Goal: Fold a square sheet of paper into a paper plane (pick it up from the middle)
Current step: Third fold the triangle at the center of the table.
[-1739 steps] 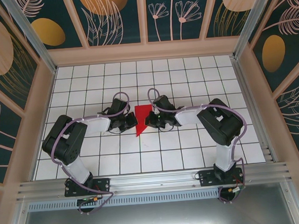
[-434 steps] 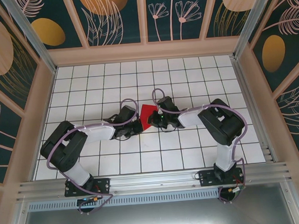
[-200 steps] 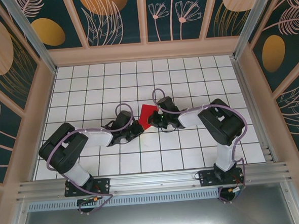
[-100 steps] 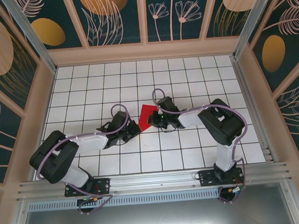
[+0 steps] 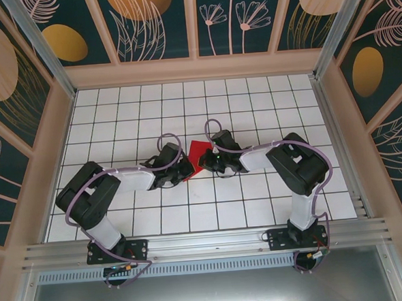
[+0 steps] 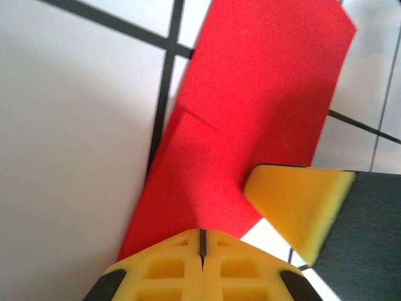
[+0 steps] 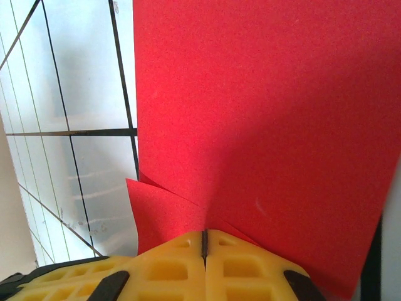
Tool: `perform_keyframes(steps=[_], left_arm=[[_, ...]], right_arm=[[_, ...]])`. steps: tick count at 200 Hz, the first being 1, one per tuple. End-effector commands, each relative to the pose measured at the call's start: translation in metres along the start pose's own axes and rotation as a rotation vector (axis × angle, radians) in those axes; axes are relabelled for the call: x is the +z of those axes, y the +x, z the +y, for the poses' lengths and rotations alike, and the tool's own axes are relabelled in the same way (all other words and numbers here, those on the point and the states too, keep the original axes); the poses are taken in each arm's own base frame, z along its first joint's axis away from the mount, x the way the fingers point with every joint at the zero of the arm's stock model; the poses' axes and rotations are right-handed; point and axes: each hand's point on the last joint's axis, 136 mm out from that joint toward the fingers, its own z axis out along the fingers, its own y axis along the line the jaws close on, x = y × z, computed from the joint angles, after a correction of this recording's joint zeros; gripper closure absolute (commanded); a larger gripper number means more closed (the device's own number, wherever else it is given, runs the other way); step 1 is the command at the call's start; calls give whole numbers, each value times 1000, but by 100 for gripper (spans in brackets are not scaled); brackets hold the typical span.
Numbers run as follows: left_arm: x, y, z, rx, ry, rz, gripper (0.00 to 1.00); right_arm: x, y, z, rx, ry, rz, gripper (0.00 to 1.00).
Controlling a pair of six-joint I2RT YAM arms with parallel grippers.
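Right now the paper (image 5: 200, 152) lies on the white grid table (image 5: 117, 115), just about at the middle of the overhead frame. It is folded into a narrow red shape that runs from upper right down to lower left. Both arms reach in toward it. My left tool (image 5: 186, 170) comes at it from the left, at its lower end. My right tool (image 5: 210, 163) sits tight against its right side.

On the left wrist camera, the paper (image 6: 250, 113) stretches from the bottom centre up to the upper right corner. A faint crease crosses its left edge. The left tool (image 6: 202, 241) has its yellow fingers pressed together, with only a thin dark slit between them. Their tips meet the paper's near end. I cannot tell whether any paper is pinched in that slit. A yellow finger of the right tool (image 6: 294, 207) rests at the paper's lower right edge.

On the right wrist camera, the paper (image 7: 250, 113) covers most of the frame's right and centre. A smaller folded layer pokes out at lower left, and the table (image 7: 75, 94) shows at the left. The right tool (image 7: 203, 241) is closed too, its fingers together at the paper's near edge. I cannot make out a pinch there either.
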Motion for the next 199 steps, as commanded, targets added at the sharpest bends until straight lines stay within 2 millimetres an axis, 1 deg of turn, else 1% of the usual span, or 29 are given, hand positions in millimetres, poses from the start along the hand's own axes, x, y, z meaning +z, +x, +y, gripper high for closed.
perform_keyframes(steps=[1, 50, 86, 100, 132, 171, 199], left_arm=[[2, 9, 25, -9, -69, 13, 98], [-7, 34, 59, -56, -114, 65, 98], [-12, 55, 71, -10, -126, 152, 98], [-15, 61, 79, 2, -152, 176, 98], [-21, 65, 91, 12, -191, 182, 99], [-28, 65, 91, 44, -198, 182, 100], [-31, 67, 97, 62, -225, 188, 100]], right_arm=[[4, 22, -86, 93, 270, 40, 100], [4, 24, -91, 102, 287, 40, 100], [3, 24, -95, 109, 304, 40, 100], [3, 24, -96, 110, 308, 39, 100], [3, 25, -97, 113, 312, 40, 100], [3, 24, -98, 114, 317, 39, 100], [3, 24, -97, 111, 316, 39, 100]])
